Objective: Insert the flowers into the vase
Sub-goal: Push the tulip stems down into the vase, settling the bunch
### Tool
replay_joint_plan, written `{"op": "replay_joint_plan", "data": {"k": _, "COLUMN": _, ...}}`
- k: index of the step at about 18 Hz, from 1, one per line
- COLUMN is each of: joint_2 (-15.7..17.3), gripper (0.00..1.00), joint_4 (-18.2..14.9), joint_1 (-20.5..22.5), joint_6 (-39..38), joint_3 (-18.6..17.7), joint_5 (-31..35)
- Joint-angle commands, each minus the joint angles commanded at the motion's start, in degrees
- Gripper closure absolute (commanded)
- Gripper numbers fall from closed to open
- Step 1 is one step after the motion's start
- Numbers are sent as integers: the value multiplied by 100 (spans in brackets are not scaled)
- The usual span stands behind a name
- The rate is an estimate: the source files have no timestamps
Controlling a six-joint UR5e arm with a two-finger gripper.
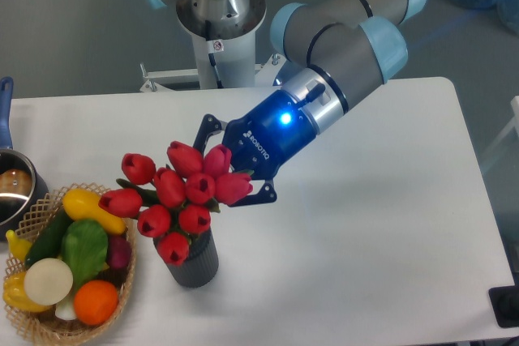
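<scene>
My blue-lit two-finger gripper (235, 166) is clamped on the bunch of glossy red tulip buds (180, 194), held tilted over the ribbed dark grey cylindrical vase (193, 260) beside a woven basket (122, 291).

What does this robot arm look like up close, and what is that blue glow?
The arm is made of fat grey tubes with pale blue joint caps. Its gripper has a dark body with white lettering, lit by a bright blue light, a silver ring behind it, a thin black cable, and black jaws.
</scene>
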Motion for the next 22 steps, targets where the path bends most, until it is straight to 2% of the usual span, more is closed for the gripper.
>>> {"op": "replay_joint_plan", "data": {"k": 5, "joint_2": 9, "gripper": 90, "joint_4": 0, "joint_1": 0, "joint_6": 395, "joint_3": -378, "joint_5": 18}}
{"op": "replay_joint_plan", "data": {"k": 16, "joint_2": -114, "gripper": 83, "joint_4": 0, "joint_1": -166, "joint_6": 747, "joint_3": -774, "joint_5": 562}}
{"op": "replay_joint_plan", "data": {"k": 22, "joint_2": -123, "gripper": 68, "joint_4": 0, "joint_1": -325, "joint_6": 844, "joint_3": -976, "joint_5": 782}}
